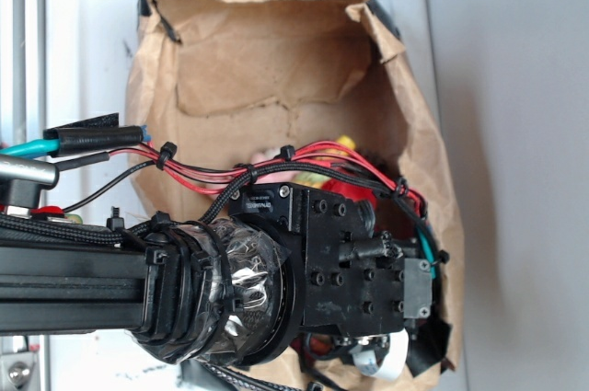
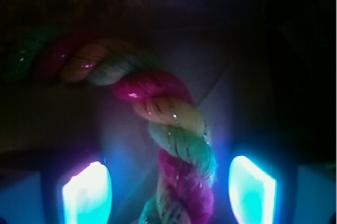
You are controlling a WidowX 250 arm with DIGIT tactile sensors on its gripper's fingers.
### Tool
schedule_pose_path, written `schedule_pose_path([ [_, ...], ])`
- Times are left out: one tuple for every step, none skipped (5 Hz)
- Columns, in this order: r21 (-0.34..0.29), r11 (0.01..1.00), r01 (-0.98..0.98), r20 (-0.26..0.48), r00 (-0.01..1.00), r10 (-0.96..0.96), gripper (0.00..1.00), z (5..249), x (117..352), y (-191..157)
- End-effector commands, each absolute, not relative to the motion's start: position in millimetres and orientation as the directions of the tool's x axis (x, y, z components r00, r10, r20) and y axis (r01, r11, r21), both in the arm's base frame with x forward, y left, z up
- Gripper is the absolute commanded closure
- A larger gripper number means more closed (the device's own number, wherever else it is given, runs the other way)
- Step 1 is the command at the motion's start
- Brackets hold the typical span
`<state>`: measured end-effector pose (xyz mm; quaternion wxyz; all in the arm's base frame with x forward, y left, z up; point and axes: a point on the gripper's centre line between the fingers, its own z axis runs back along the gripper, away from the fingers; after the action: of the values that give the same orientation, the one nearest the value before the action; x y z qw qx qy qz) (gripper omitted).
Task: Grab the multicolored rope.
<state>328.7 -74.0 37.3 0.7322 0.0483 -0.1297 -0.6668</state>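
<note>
The multicolored rope (image 2: 176, 129) is a thick twist of pink, yellow and pale green strands. In the wrist view it curves from the upper left down to the bottom centre. My gripper (image 2: 168, 165) is open, with the rope's lower part between its two glowing fingers (image 2: 87, 195). There is a gap on each side, and neither finger touches the rope. In the exterior view the gripper's black body (image 1: 354, 258) reaches into the brown paper bag (image 1: 276, 69) and hides the fingers. Only bits of yellow and red (image 1: 348, 147) show behind it.
The bag stands upright on a white surface (image 1: 92, 41), its crumpled walls close around the gripper. Red and black cables (image 1: 276, 170) run along the arm. A white object (image 1: 382, 354) sits at the bag's lower edge. The bag's inside is dark in the wrist view.
</note>
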Motion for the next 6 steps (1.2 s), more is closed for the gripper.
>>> schedule_pose_path([
  [0.302,0.101,0.948,0.16,0.054,-0.986,1.0,59,329,-86],
  [0.311,0.126,0.942,0.177,0.073,-0.981,1.0,69,328,-81],
  [0.321,0.193,0.927,0.236,0.119,-0.964,1.0,93,326,-67],
  [0.295,0.279,0.914,0.297,0.189,-0.936,1.0,119,324,-53],
  [0.276,0.339,0.899,0.316,0.248,-0.916,1.0,135,320,-45],
  [0.259,0.475,0.841,0.306,0.395,-0.866,1.0,154,314,-38],
])
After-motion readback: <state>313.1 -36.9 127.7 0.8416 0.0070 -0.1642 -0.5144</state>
